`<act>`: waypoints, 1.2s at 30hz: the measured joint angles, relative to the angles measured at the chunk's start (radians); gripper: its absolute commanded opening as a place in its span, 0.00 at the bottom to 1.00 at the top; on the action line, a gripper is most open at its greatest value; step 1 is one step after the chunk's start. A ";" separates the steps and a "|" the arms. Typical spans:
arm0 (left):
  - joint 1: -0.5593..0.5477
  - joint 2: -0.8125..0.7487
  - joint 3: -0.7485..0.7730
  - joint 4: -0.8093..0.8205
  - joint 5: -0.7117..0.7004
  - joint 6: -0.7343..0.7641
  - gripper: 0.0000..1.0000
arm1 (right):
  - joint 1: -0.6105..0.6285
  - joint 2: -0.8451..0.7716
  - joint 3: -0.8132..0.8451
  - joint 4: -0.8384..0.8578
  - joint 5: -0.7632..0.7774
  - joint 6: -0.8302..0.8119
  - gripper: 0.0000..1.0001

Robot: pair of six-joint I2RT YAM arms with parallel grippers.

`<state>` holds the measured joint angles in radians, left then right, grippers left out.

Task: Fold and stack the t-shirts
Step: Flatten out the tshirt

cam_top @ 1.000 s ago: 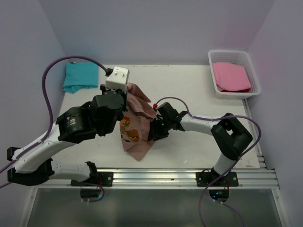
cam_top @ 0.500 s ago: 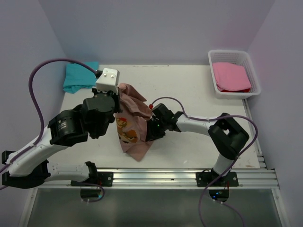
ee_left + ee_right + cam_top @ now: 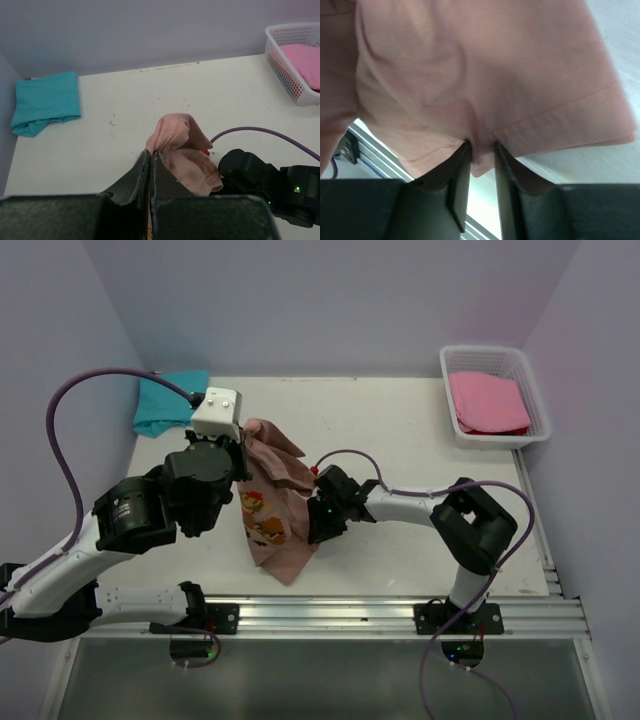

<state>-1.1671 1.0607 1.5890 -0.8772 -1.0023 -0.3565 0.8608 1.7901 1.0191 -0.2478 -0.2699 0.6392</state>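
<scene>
The arms are handling the salmon-brown t-shirt (image 3: pixel 272 515), and the step in hand looks like getting it opened out before any fold is made. None of the fold itself is showing yet.

The left end effector (image 3: pixel 151 155) is clenched on a gathered ridge of the cloth at the top, with the fabric puffing up just past its fingertips. The right end effector (image 3: pixel 481 146) is gripping a stitched hem lower down, its fingers nearly together with the edge pinched between them.

The shirt is hanging in a crumpled, twisted column between the two grips, above the near middle of the bench (image 3: pixel 400 430). Its small character print is facing up toward the top camera. I cannot tell whether its lowest corner is resting on the bench.

The next move probably calls for drawing the two grips apart until the cloth is taut and flat, then laying it down smoothly — soft cotton like this is likely to sag and fold over on itself if it is lowered slack.

The teal t-shirt (image 3: pixel 165 405) is lying loosely folded at the far left corner. The pink t-shirt (image 3: pixel 488 402) is sitting inside the white basket (image 3: pixel 533 400) at the far right — both well apart from the arms.
</scene>
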 measured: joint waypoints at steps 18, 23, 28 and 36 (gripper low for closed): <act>0.000 -0.035 -0.017 0.000 0.000 -0.009 0.00 | 0.023 -0.024 0.000 -0.055 0.082 -0.005 0.00; 0.000 -0.042 -0.040 0.005 -0.001 -0.011 0.00 | 0.027 -0.138 0.093 -0.270 0.233 -0.038 0.00; 0.000 -0.079 -0.135 0.023 -0.002 -0.033 0.00 | 0.021 -0.320 0.299 -0.441 0.512 -0.061 0.00; 0.000 -0.171 -0.351 0.013 -0.067 -0.233 0.04 | -0.077 -0.493 0.595 -0.650 0.879 -0.116 0.00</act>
<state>-1.1671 0.8898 1.2377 -0.8646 -1.0695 -0.5892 0.7834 1.2972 1.6146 -0.8978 0.6086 0.5236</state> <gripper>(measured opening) 0.021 0.012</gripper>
